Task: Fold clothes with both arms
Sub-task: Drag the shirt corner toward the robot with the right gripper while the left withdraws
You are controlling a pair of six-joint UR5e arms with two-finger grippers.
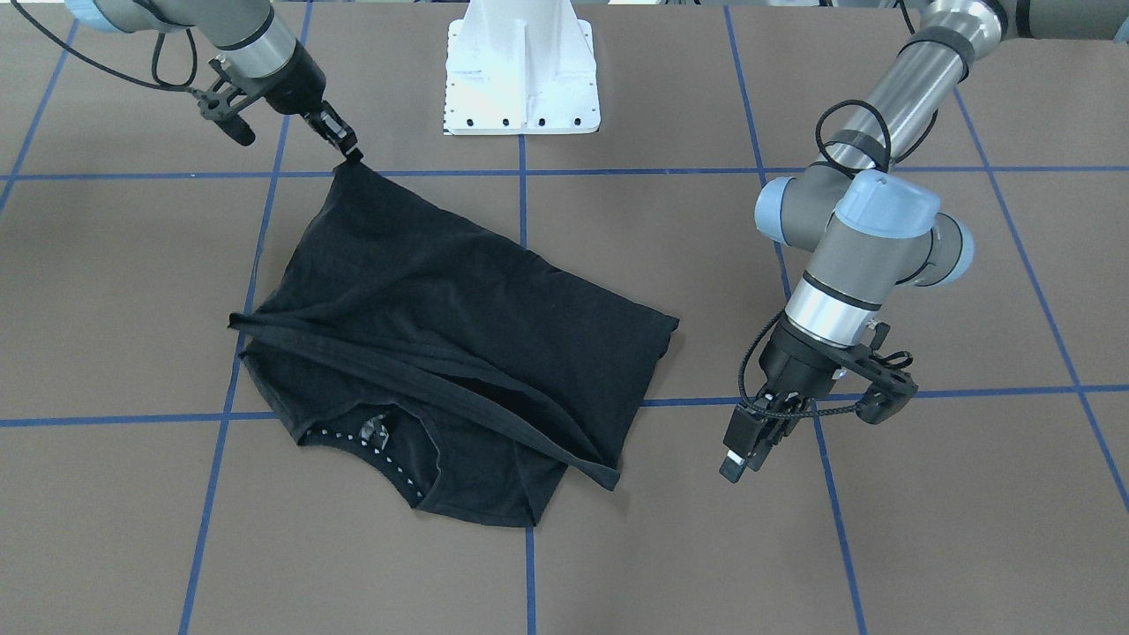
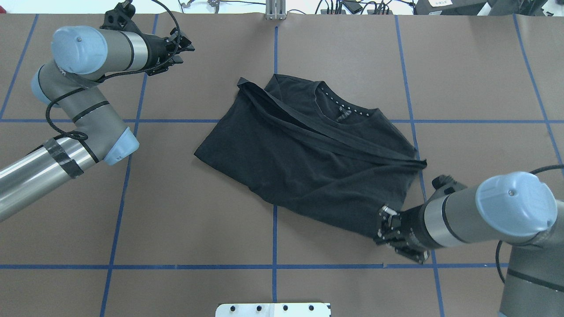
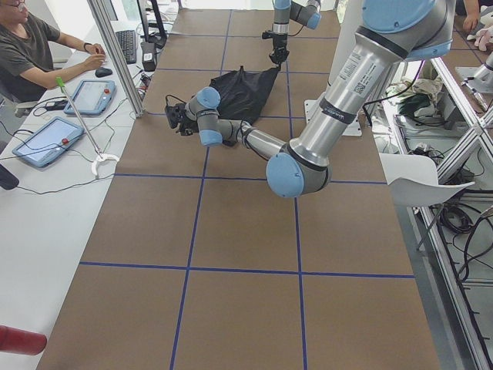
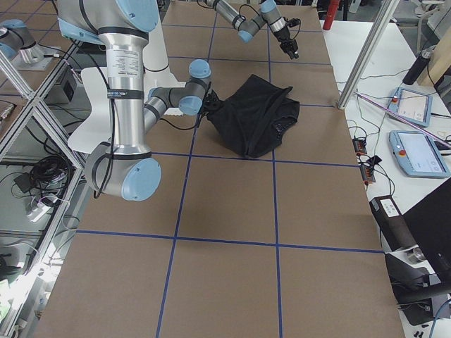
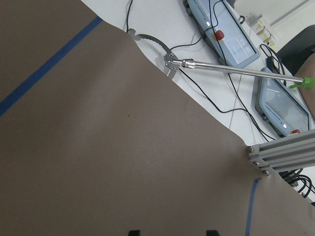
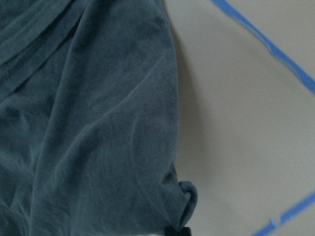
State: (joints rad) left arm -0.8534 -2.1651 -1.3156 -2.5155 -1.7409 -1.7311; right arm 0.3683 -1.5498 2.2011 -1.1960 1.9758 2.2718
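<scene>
Pinching a near corner, right gripper (image 1: pixel 350 150) held the rumpled black short-sleeved T-shirt (image 1: pixel 459 326) lying mid-table | left gripper (image 1: pixel 737 462), jaws apart and empty, stood well apart off its opposite, diagonal end.

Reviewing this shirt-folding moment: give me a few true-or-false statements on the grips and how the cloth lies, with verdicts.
1. The right gripper pinches a corner of the black T-shirt. True.
2. The left gripper also holds the T-shirt. False: it is open and apart from the cloth, over the bare table.
3. The collar shows, with a row of white dots along it. True.
4. The T-shirt lies spread flat. False: it is partly folded, and a hem band runs slantwise across it.
5. A person sits at the desk beside the table. True.
</scene>
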